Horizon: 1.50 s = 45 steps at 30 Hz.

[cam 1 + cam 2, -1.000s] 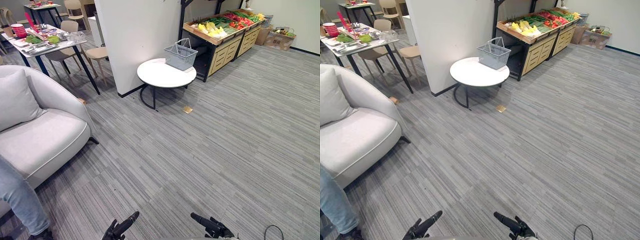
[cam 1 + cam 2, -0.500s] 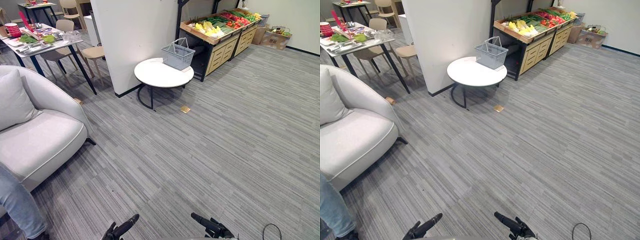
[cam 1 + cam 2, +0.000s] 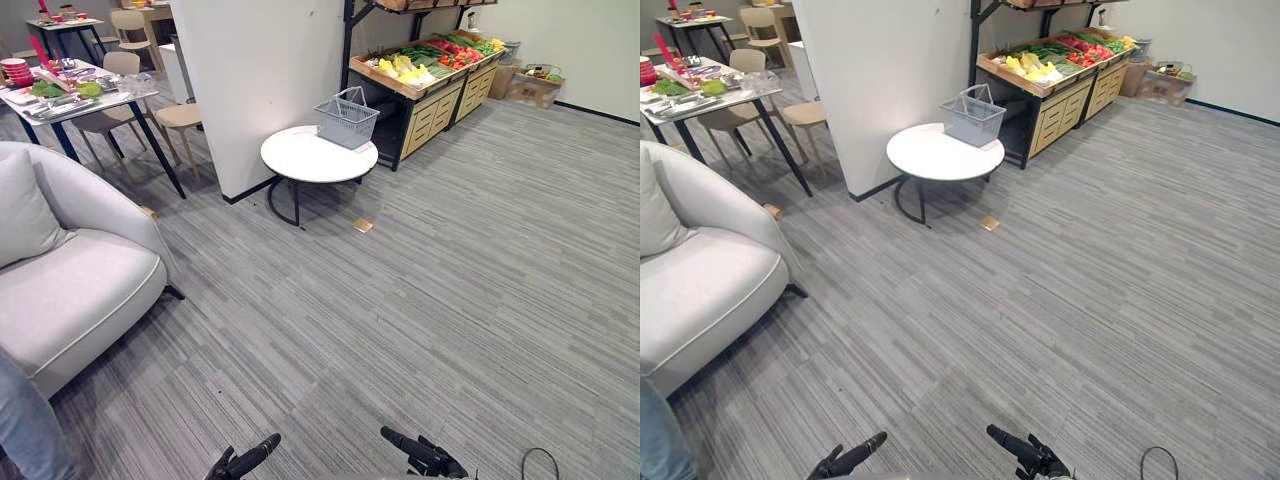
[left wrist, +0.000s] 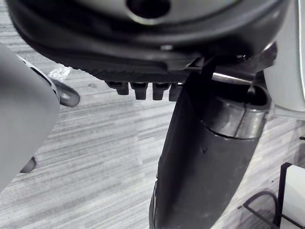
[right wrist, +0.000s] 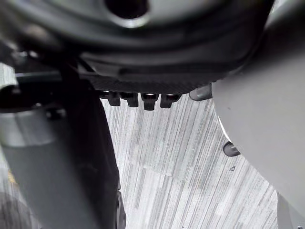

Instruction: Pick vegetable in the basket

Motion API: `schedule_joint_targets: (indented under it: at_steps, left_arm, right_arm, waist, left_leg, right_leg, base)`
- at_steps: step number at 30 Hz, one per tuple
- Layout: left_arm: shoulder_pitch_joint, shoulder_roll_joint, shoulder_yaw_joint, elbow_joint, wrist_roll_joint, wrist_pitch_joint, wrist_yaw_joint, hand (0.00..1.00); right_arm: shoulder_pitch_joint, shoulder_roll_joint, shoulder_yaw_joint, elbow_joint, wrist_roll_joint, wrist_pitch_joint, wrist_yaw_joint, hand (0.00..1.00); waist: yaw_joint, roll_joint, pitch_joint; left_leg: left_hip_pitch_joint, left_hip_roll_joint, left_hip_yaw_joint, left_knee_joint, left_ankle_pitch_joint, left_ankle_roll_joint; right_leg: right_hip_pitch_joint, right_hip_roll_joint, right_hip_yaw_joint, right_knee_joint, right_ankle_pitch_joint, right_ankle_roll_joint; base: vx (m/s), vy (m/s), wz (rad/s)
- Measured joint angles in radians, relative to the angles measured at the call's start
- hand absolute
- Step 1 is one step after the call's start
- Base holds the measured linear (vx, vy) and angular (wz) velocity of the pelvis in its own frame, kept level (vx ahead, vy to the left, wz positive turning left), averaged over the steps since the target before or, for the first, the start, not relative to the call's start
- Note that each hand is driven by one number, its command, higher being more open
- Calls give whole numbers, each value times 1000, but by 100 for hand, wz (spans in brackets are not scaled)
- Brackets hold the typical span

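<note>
My left hand point(image 3: 243, 462) and right hand point(image 3: 424, 457) hang at six o'clock, fingers straight, holding nothing; the grey basket point(image 3: 346, 118) stands on a round white worktop point(image 3: 305, 160) at twelve; vegetables point(image 3: 425, 62) lie on the wooden stand point(image 3: 440, 100) at one o'clock.

Room, placed from the round table point(image 3: 318, 154) (white top, black curved legs).
- Floor point(image 3: 450, 300): grey carpet, fine stripes.
- Just behind the table: broad white wall block point(image 3: 265, 70), dark skirting.
- Right, close by: wooden display stand point(image 3: 440, 100) with drawers.
- Beyond the stand: white far wall point(image 3: 585, 45); cardboard box point(image 3: 528, 88) at its foot.
- Left, well apart: dining table point(image 3: 85, 100), dark legs; beige chairs point(image 3: 180, 118).
- Left and nearer: pale grey armchair point(image 3: 75, 290), cushion point(image 3: 25, 210).
- On the floor just before the table: small tan block point(image 3: 362, 226).
</note>
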Motion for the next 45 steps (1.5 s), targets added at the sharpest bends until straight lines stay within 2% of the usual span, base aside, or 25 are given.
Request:
schedule_joint_targets:
  at_steps: [3,9,12,14,16,17,19,21,22,24,27,28,30,31,32,34,36,38,40,41,42,43,44,45]
  left_arm:
    - [0,1,1,0,0,2,-8,100]
    - [0,14,3,-8,0,13,-20,100]
    - [1,22,5,-25,-2,16,-21,100]
    - [0,25,6,-28,-2,19,-20,100]
    - [-2,24,7,-26,-1,20,-19,100]
    - [-3,24,15,-25,0,23,-18,100]
    - [-5,26,22,-24,1,23,-19,100]
    - [-6,26,28,-22,4,28,-20,100]
    - [-11,24,34,-22,5,32,-21,100]
    - [-13,13,55,-17,5,45,-22,100]
    - [-13,2,72,-18,6,55,-21,100]
    - [-13,-12,98,-19,5,55,-20,100]
    - [-14,-19,99,-21,6,52,-21,100]
    - [-15,-21,99,-23,16,48,-22,100]
    - [-21,-38,104,-19,27,48,-21,100]
    - [-31,-56,121,-25,39,48,-28,100]
    - [-30,-60,132,-25,38,56,-25,100]
    - [-27,-62,134,-24,27,65,-25,100]
    - [-29,-61,136,-24,10,64,-31,100]
    - [-30,-58,151,-27,-7,63,-45,100]
    - [-30,-54,176,-39,-21,60,-59,100]
    - [-31,-54,180,-48,-21,57,-63,100]
    - [-31,-53,200,-56,-20,53,-67,100]
    - [-30,-50,213,-68,-20,46,-79,100]
  right_arm:
    - [0,-3,0,7,3,-13,23,100]
    - [-1,0,0,4,41,-34,49,100]
    - [0,6,-4,-1,76,-45,55,100]
    - [5,10,-25,-7,81,-48,57,100]
    - [4,9,-28,-20,96,-53,62,100]
    - [2,9,-38,-25,122,-54,66,100]
    - [-1,8,-53,-27,131,-57,71,100]
    - [1,10,-71,-30,158,-62,77,100]
    - [0,10,-73,-35,158,-62,79,100]
    - [2,16,-109,-60,159,-60,88,100]
    - [3,20,-139,-86,159,-50,95,100]
    - [9,31,-159,-100,158,-44,96,100]
    - [15,40,-180,-114,156,-43,96,100]
    - [19,45,-192,-118,156,-42,95,100]
    - [21,41,-196,-135,155,-38,96,100]
    - [18,39,-226,-142,152,-23,95,100]
    - [18,38,-228,-137,146,-17,88,100]
    - [3,33,-228,-110,145,-18,77,100]
    - [-5,25,-224,-87,132,-16,73,100]
    - [-3,23,-212,-87,119,-21,73,100]
    - [2,19,-192,-84,120,-26,70,100]
    - [3,14,-181,-73,122,-31,67,100]
    - [2,9,-168,-47,140,-33,64,100]
    - [1,10,-156,-26,171,-38,60,100]
  waist:
    - [0,0,4]
    - [0,-12,23]
    - [1,-31,40]
    - [1,-34,42]
    - [3,-27,50]
    - [4,-25,60]
    - [2,-32,66]
    - [1,-29,69]
    - [0,-25,72]
    - [-1,-1,87]
    - [-1,14,96]
    - [-1,15,99]
    - [-1,14,100]
    - [-1,12,102]
    - [-1,33,110]
    - [0,45,116]
    - [-1,47,109]
    - [-2,57,104]
    - [-6,63,98]
    - [-10,64,94]
    - [-9,59,96]
    - [-9,60,96]
    - [-8,54,100]
    - [-3,41,107]
  left_leg:
    - [3,-1,8,8,-4,4]
    - [4,-11,24,53,-32,18]
    - [-4,-26,19,97,-71,36]
    - [-4,-34,11,115,-91,47]
    - [4,-25,13,125,-106,53]
    - [22,-13,14,132,-113,60]
    - [49,-9,10,132,-122,63]
    - [78,8,-1,147,-152,64]
    - [83,16,-3,152,-160,61]
    - [103,58,-9,161,-184,45]
    - [133,87,-7,149,-202,19]
    - [162,95,-1,142,-214,-3]
    - [196,99,5,138,-232,-27]
    - [221,101,12,139,-246,-48]
    - [249,130,20,150,-248,-57]
    - [261,158,38,205,-202,-111]
    - [267,172,46,244,-139,-127]
    - [251,202,45,338,-72,-129]
    - [199,229,26,466,-3,-113]
    - [114,251,-13,618,90,-117]
    - [6,279,-43,827,108,-121]
    - [-44,293,-48,933,90,-114]
    - [-118,308,-44,1081,29,-101]
    - [-171,311,-26,1145,-37,-73]
  right_leg:
    - [-8,-3,12,23,-4,1]
    - [-55,-27,27,151,-69,15]
    - [-79,-59,20,252,-125,39]
    - [-99,-79,2,330,-144,56]
    - [-153,-90,-33,457,-135,63]
    - [-186,-96,-51,559,-113,53]
    - [-221,-110,-64,663,-102,45]
    - [-250,-102,-72,709,-163,24]
    - [-258,-95,-74,701,-175,24]
    - [-289,-57,-104,610,-183,18]
    - [-315,-43,-151,467,-161,21]
    - [-317,-43,-181,375,-114,22]
    - [-316,-50,-209,310,-64,17]
    - [-310,-59,-226,297,5,-13]
    - [-300,-48,-245,355,10,-73]
    - [-303,-46,-253,464,-104,-92]
    - [-292,-35,-248,516,-175,-106]
    - [-258,6,-230,504,-219,-125]
    - [-218,46,-216,454,-229,-136]
    - [-182,73,-210,397,-231,-137]
    - [-138,99,-199,336,-229,-141]
    - [-114,109,-191,313,-228,-145]
    - [-53,126,-173,271,-228,-148]
    - [13,131,-153,232,-227,-148]
  base:
    - [-54,3,-13]
    - [-53,16,-5]
    - [-23,26,6]
    - [23,34,3]
    - [73,59,-2]
    - [70,59,0]
    - [85,51,4]
    - [134,38,14]
    - [165,5,14]
    - [202,-29,17]
    - [278,-95,11]
    - [458,-189,4]
    - [489,-215,4]
    - [531,-253,6]
    - [539,-258,11]
    - [561,-283,3]
    - [615,-337,-19]
    - [486,-244,-37]
    - [488,-231,-36]
    - [527,-260,-30]
    - [414,-209,-23]
    - [410,-172,-32]
    - [412,-131,-40]
    - [410,-106,-43]
